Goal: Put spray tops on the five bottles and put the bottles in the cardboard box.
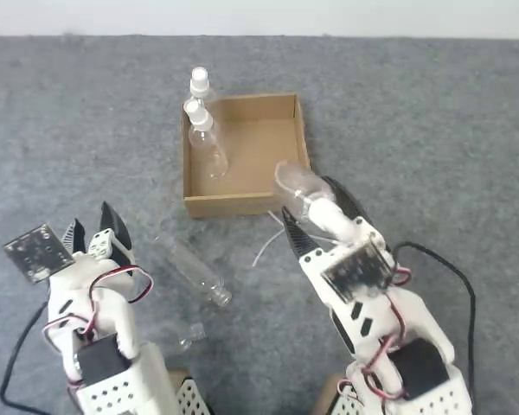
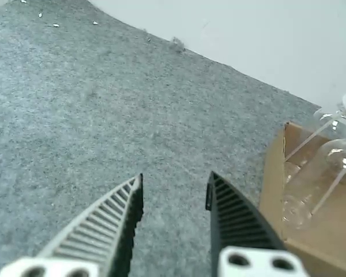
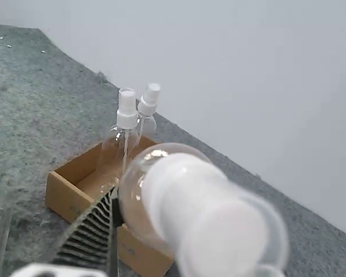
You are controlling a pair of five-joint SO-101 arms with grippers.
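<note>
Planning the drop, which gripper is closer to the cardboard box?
Right. The right gripper, holding a capped bottle, is at the near right corner of the cardboard box; the left gripper, open, is well off to its near left.

It looked like a small robotics lab or test bench, not a home or a shop. The counter (image 1: 432, 112) was covered in plain grey felt and backed by a bare white wall (image 3: 248, 57). On it stood the left arm (image 1: 95, 303) and the right arm (image 1: 372, 303), both white plastic, with loose red and black wires (image 1: 112, 285) and a bare circuit board (image 1: 39, 251) exposed.
</note>
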